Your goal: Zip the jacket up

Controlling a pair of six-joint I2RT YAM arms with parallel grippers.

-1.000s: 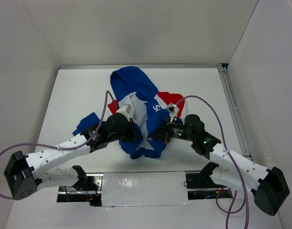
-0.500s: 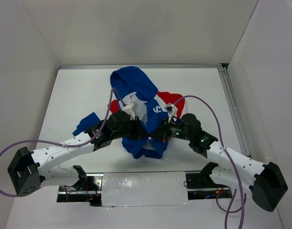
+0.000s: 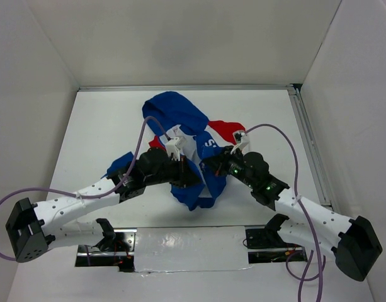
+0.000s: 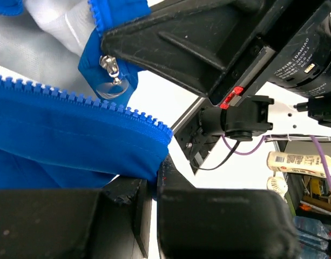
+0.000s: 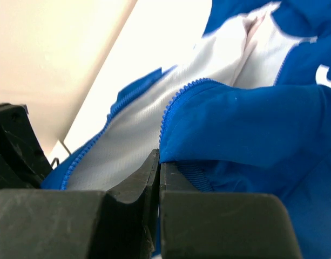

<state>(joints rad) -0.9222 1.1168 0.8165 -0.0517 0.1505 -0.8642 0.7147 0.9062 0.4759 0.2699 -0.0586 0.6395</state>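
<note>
The jacket (image 3: 179,113) lies bunched mid-table, its blue hood at the far side and a red panel to the right. Its lower front hangs lifted between the two arms. My left gripper (image 3: 191,178) is shut on a blue front edge lined with zipper teeth (image 4: 73,100), pinched at the jaw tips (image 4: 154,183). A silver zipper slider (image 4: 110,73) dangles just above that edge, under the right gripper's black body (image 4: 208,43). My right gripper (image 3: 213,168) is shut on the other blue front edge (image 5: 251,124), next to its zipper teeth (image 5: 168,113); the jaw tips (image 5: 159,167) meet on the hem.
White walls close the table on three sides. A metal rail (image 3: 309,145) runs along the right edge and a taped plate (image 3: 186,242) lies between the arm bases. Purple cables (image 3: 278,135) loop over both arms.
The left gripper has moved right and up and the right one a little farther from the bases, carrying the front edges. The jacket's lower part is gathered narrower and lifted higher.
</note>
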